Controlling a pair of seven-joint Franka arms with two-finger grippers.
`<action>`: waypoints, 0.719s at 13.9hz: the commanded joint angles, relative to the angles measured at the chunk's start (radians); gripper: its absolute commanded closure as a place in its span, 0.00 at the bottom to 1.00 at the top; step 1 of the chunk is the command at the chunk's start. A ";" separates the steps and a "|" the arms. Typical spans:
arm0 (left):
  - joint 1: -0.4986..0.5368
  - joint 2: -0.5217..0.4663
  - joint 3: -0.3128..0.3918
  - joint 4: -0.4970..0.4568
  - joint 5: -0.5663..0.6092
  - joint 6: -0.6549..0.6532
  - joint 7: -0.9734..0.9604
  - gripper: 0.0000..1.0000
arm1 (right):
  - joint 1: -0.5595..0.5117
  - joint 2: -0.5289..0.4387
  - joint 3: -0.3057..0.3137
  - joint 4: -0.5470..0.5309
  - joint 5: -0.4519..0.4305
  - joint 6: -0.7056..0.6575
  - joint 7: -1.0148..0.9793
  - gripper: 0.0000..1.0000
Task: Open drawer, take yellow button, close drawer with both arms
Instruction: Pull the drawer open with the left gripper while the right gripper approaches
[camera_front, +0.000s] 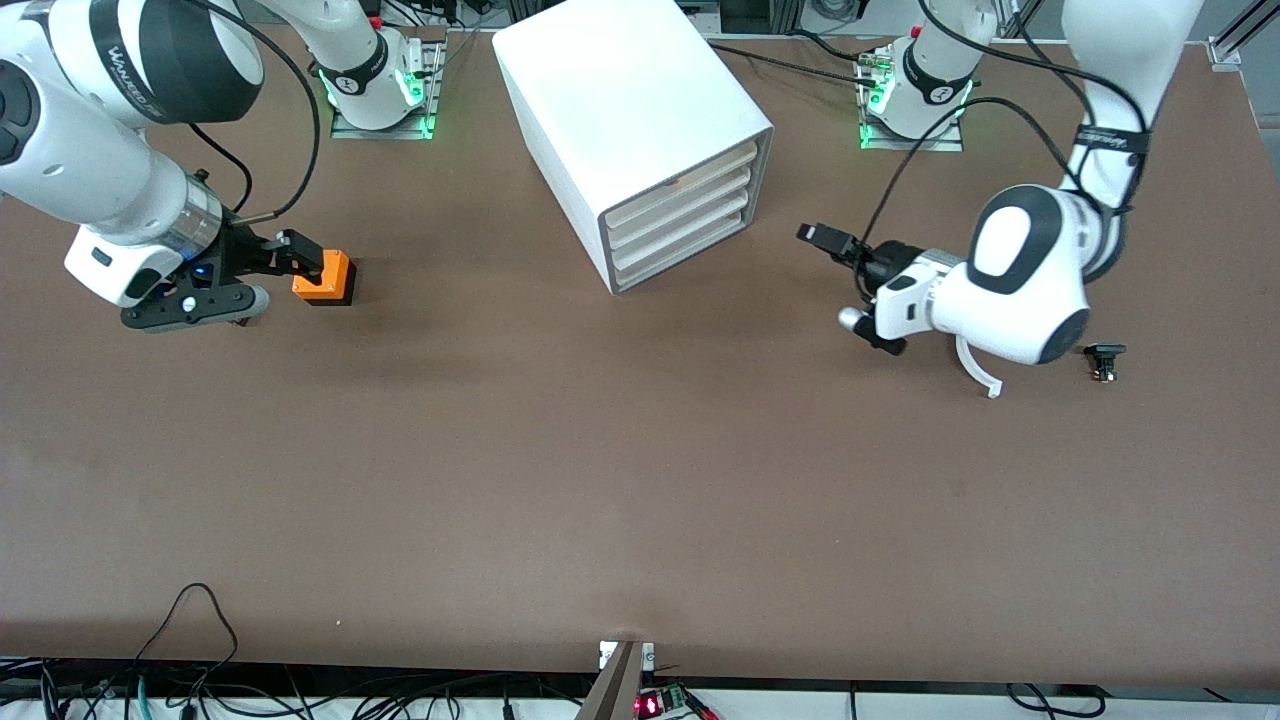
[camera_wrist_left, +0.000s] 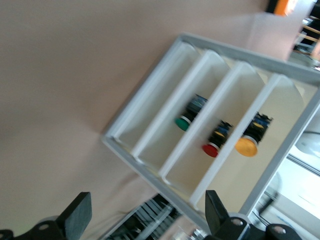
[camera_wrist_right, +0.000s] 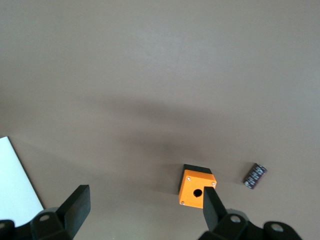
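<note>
The white cabinet (camera_front: 620, 90) stands near the robots' bases in the middle of the table. Its uppermost drawer (camera_front: 690, 168) looks pushed in. In the left wrist view the cabinet front (camera_wrist_left: 150, 150) shows the orange-capped button (camera_wrist_left: 247, 146) on its black body inside one tray, with a red (camera_wrist_left: 210, 149) and a green button (camera_wrist_left: 182, 123) in the trays beside it. My left gripper (camera_front: 850, 288) (camera_wrist_left: 146, 207) is open and empty, in front of the drawers. My right gripper (camera_front: 272, 278) (camera_wrist_right: 145, 200) is open beside the orange cube (camera_front: 325, 277) (camera_wrist_right: 197, 189), with nothing in it.
A small black part (camera_front: 1105, 358) and a white curved piece (camera_front: 978, 375) lie by the left arm's end of the table. Another small black part (camera_wrist_right: 255, 175) lies next to the orange cube. Cables hang at the table's edge nearest the front camera.
</note>
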 joint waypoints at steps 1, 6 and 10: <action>-0.013 -0.047 -0.028 -0.053 -0.080 0.017 0.021 0.15 | 0.006 0.036 0.020 0.038 0.040 0.004 -0.012 0.00; -0.020 -0.067 -0.141 -0.191 -0.225 0.155 0.021 0.30 | 0.012 0.052 0.070 0.046 0.038 0.059 0.000 0.00; -0.022 -0.067 -0.198 -0.234 -0.258 0.193 0.006 0.29 | 0.014 0.080 0.118 0.096 0.027 0.046 0.029 0.00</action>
